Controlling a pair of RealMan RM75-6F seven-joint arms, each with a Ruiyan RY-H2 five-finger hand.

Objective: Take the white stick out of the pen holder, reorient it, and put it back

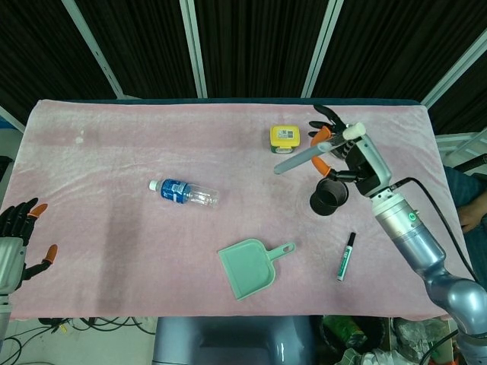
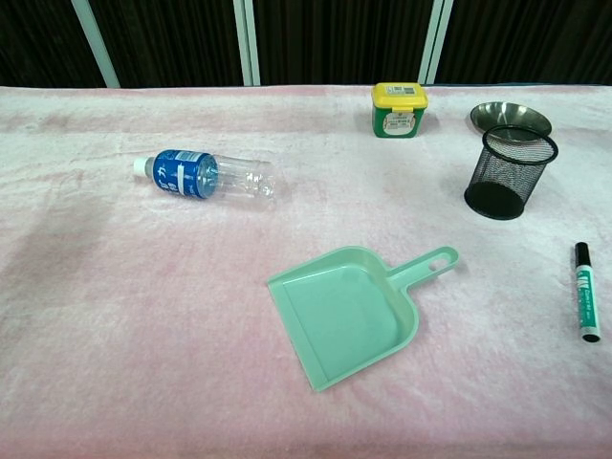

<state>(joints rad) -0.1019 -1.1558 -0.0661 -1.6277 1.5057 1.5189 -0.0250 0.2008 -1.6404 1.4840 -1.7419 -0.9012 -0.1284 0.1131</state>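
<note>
the right hand gripped the white stick in its fingers, above the surface beside the black mesh pen holder. the left hand lay open, far off. best to finish turning the stick upright before lowering.

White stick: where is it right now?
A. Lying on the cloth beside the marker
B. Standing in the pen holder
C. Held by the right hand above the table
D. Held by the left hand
C. In the head view the right hand holds the white stick in its fingers, lifted over the table, while the mesh pen holder in the chest view stands with nothing sticking out of it.
</note>
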